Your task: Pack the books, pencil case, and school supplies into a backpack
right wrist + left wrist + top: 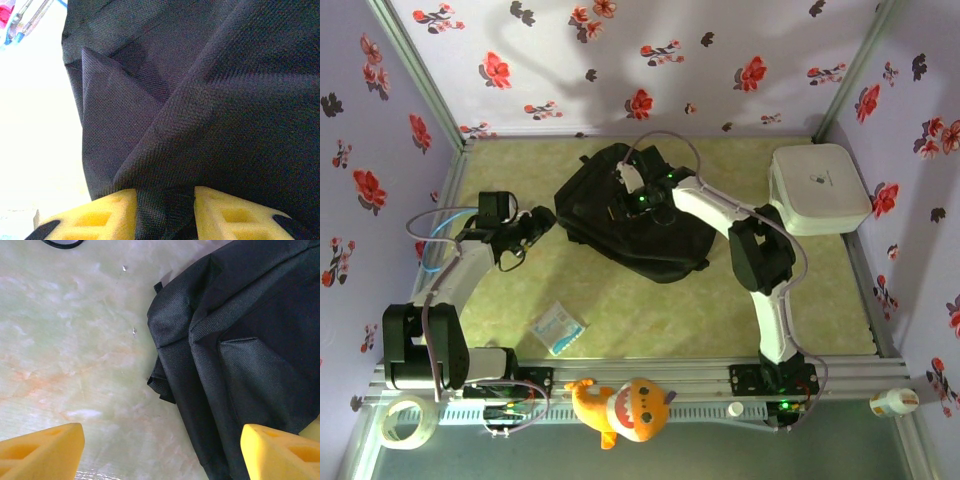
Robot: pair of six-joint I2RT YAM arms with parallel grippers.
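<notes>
Black backpack (638,228) lies mid-desk (720,320), rounded top toward 12 o'clock. Right pincer (623,198) sits on the backpack's upper part; in the wrist view its yellow fingers (100,215) clamp a fold of backpack fabric (165,200). Left pincer (542,222) is at the backpack's 9 o'clock, fingers (42,450) spread wide, nothing held, one tip over the bag's edge. Pale packet (558,328) at 7 o'clock of the bag, white box (818,187) at 2 o'clock.

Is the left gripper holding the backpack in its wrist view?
No, the left gripper is open, fingers spread wide with nothing clamped between them beside the backpack.
</notes>
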